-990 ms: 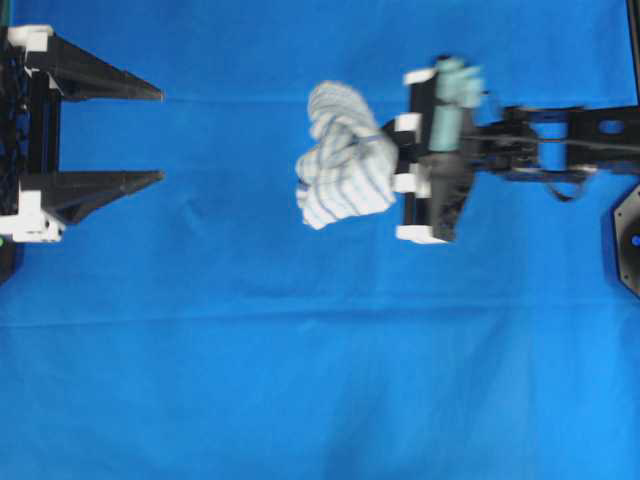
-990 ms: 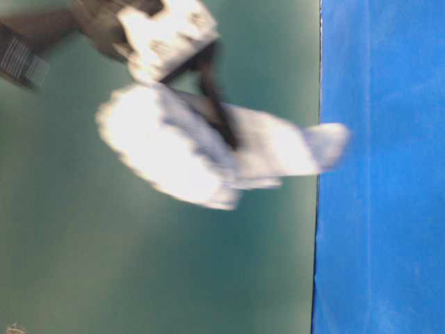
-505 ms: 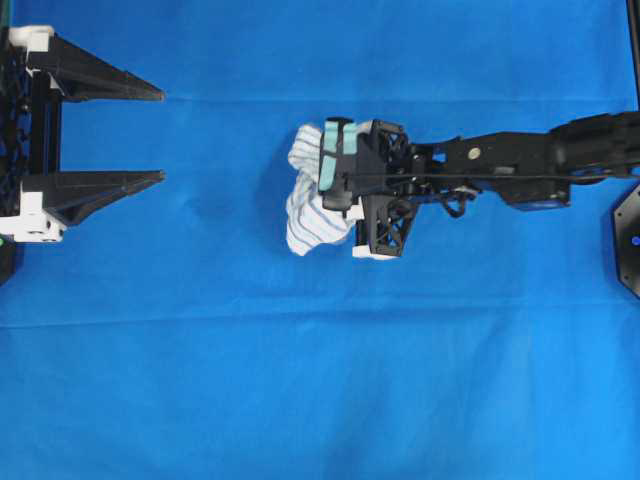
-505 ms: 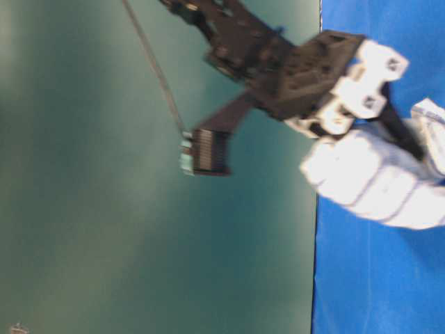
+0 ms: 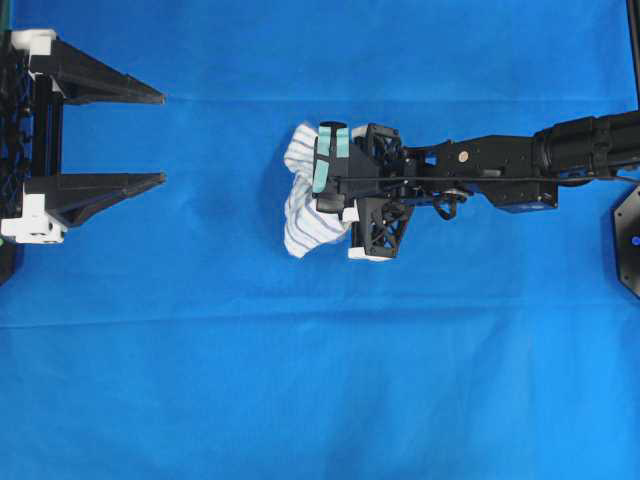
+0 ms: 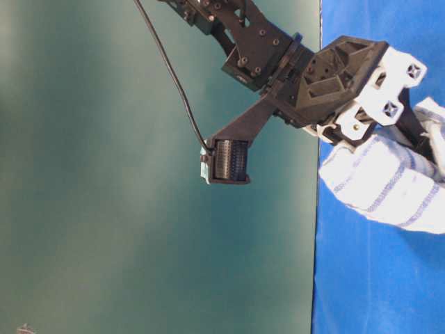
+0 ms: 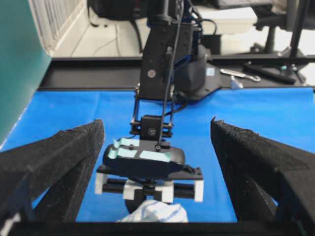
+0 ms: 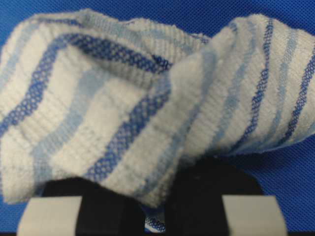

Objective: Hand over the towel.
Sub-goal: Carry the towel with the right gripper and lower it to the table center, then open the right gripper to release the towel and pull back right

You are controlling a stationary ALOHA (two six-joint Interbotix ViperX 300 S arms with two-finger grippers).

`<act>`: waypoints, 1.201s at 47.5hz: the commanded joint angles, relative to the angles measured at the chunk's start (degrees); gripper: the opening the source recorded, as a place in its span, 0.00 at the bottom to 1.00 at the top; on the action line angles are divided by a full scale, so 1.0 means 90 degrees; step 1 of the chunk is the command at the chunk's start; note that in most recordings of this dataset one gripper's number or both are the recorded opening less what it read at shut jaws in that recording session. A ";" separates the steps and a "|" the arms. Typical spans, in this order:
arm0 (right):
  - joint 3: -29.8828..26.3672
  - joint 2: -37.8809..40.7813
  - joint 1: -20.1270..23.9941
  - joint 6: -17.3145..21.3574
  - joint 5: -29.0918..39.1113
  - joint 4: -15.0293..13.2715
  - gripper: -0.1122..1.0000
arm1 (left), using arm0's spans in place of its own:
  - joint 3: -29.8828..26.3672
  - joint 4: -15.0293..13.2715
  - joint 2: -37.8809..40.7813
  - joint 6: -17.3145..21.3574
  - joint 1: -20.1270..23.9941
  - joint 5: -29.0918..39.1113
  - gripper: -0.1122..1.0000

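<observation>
The towel (image 5: 300,205), a white cloth with thin blue stripes, hangs bunched from my right gripper (image 5: 335,190) near the middle of the table. The gripper points down and is shut on it. The right wrist view shows the towel (image 8: 123,98) filling the frame, pinched between the black fingers (image 8: 216,196). The table-level view shows it (image 6: 382,184) low over the blue surface. My left gripper (image 5: 161,138) is open and empty at the far left, facing the towel (image 7: 155,215) across a wide gap.
A large plain blue cloth (image 5: 320,380) covers the table. The right arm (image 5: 500,170) stretches in from the right edge, beside a black base plate (image 5: 628,240). A green wall (image 6: 139,209) stands behind the table.
My right gripper has swung over to point down, moving left and lower with the towel. In the last half second it has barely shifted. The left gripper has stayed put.
</observation>
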 commanded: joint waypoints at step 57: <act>0.1123 -0.4619 0.0010 0.0010 -0.0264 0.0000 0.74 | -0.0029 0.0000 0.0000 0.0010 0.0000 -0.0029 0.94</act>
